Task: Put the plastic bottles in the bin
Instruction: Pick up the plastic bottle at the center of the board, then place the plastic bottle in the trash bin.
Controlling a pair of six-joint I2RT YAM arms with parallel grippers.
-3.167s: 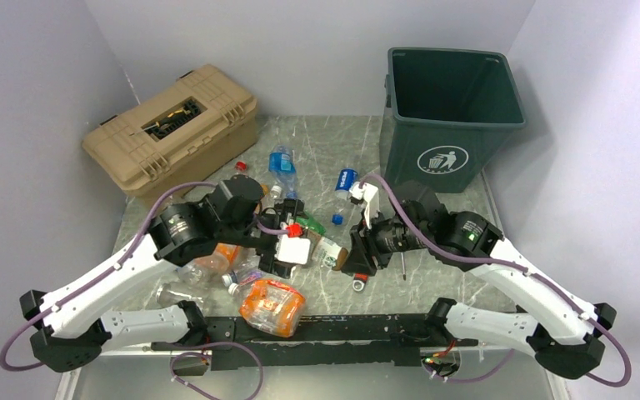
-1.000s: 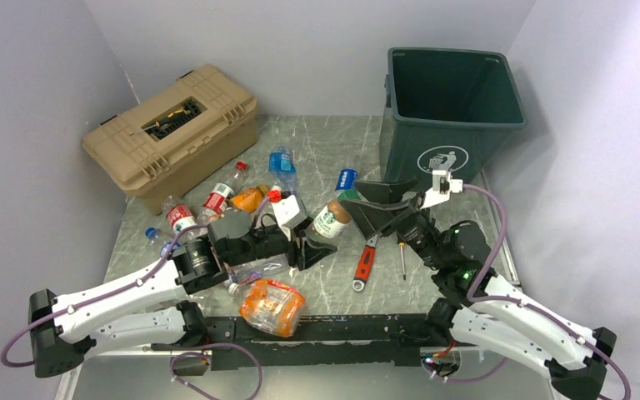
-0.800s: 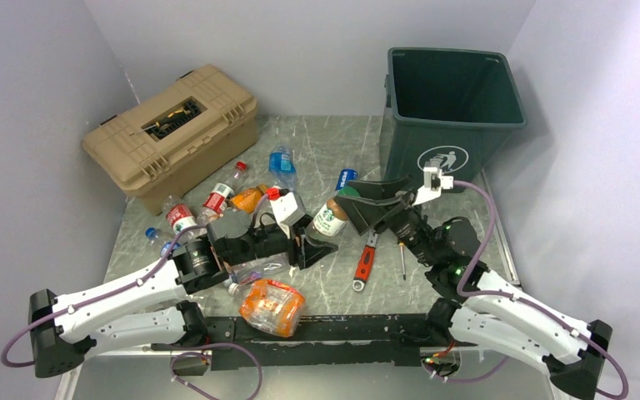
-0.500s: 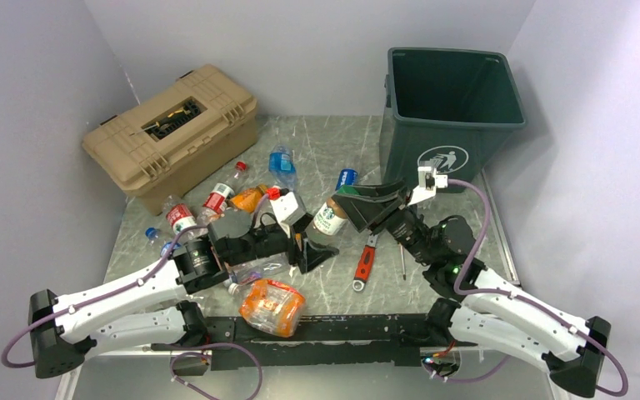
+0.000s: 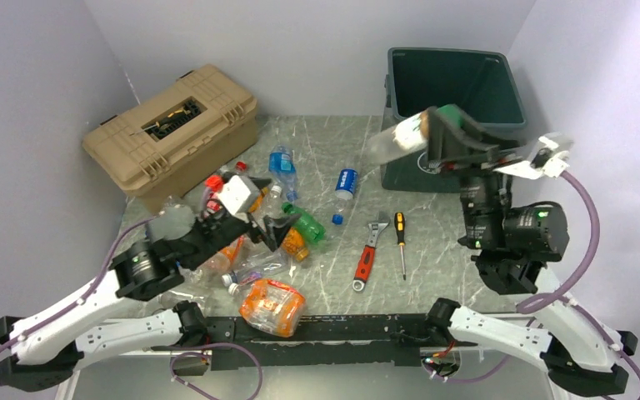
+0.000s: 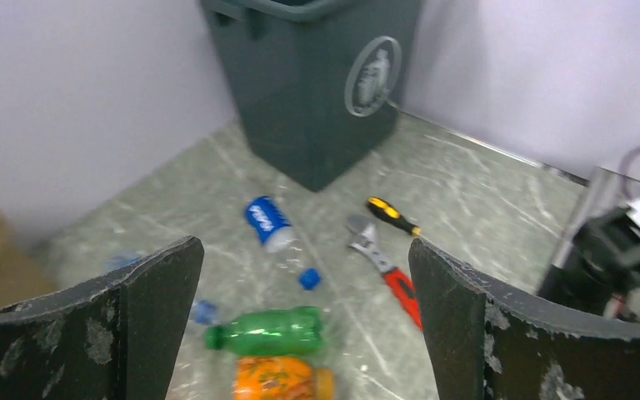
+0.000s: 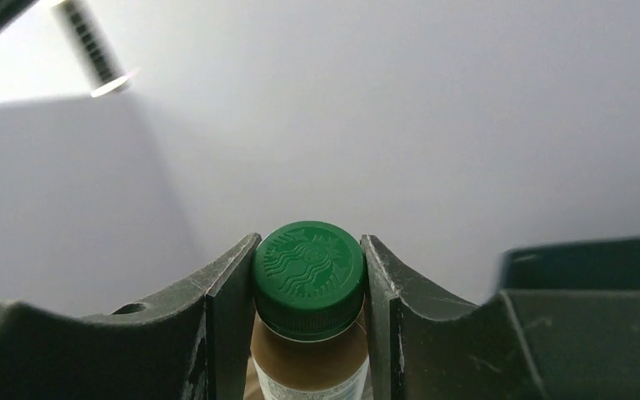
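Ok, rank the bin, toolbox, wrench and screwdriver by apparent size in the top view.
1. bin and toolbox: too alike to rank, and the bin is partly hidden.
2. wrench
3. screwdriver, thinner and shorter

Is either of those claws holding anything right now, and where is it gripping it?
The right gripper clamps a brown drink bottle by its green cap. The left gripper is open, holding nothing.

Plastics sat on a polished, stone-look worktop (image 5: 325, 142).
The bin (image 6: 317, 108) was smooth, dull dark-green plastic; the toolbox (image 5: 171, 125), matt tan plastic. The left gripper (image 6: 304, 244) had matt black fingers (image 6: 475, 333), scuffed grey. The bottle cap (image 7: 308, 267) was ridged, embossed green plastic; the wrench head (image 5: 377, 225), bare metal.
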